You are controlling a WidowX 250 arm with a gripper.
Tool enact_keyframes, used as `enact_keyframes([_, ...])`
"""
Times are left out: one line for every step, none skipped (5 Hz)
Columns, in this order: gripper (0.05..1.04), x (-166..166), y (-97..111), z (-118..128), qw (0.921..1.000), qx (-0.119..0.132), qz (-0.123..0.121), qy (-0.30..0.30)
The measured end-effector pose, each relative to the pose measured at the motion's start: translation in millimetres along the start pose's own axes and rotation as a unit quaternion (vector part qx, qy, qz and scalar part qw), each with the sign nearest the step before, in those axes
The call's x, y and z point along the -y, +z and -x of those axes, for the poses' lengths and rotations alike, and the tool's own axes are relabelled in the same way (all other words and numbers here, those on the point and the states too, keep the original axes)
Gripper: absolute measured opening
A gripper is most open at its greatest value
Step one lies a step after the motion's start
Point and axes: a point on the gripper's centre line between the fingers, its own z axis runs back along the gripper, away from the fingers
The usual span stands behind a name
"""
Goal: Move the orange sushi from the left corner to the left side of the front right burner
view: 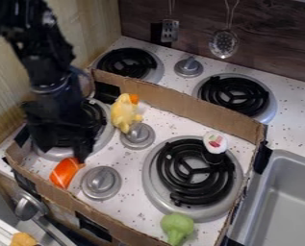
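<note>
Your gripper (64, 153) hung at the left of the stove, over the left burner (106, 138), with its fingers spread apart and nothing seen pinched between them. The orange-and-white toy (66, 172) lay just to the near side of it, between that burner and the near cardboard wall (116, 229). Dark fingers over a dark coil made a poor view, so you could not fairly tell whether the nearer fingertip touched the toy. That was the main risk: a finger coming down on the toy's top could have tipped it or wedged it against the wall, and a low sweep to the near side could have caught the cardboard. To the right, the near knob (100, 182) stood close by the toy, ready to block a wide finger, while the far knob (138, 135) and the yellow toy (124, 115) beside it could have been knocked by a low move to the far right. Your more open room was the speckled top between the near knob and the green toy (177, 226), though the rim of the right burner (156, 192) bounded it, and height over the walls would have given more.
</note>
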Motion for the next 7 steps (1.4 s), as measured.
enact_keyframes([0.998,-11.1,-18.3,3.2,0.9998,-0.015,0.013,0.008])
enact_keyframes([0.998,-13.3,-33.3,9.0,0.9994,-0.021,0.027,0.007])
enact_keyframes([0.998,-8.8,-38.4,12.6,0.9992,-0.018,0.035,0.01])
enact_keyframes([0.954,-1.4,-41.5,10.7,0.9992,-0.019,0.036,0.006])
enact_keyframes([0.678,7.1,-40.6,7.3,1.0,-0.002,0.004,0.003])
enact_keyframes([0.585,12.1,-35.0,1.6,0.9996,0.015,-0.023,-0.01])
enact_keyframes([0.585,13.4,-24.6,2.0,0.999,0.015,-0.038,-0.015])
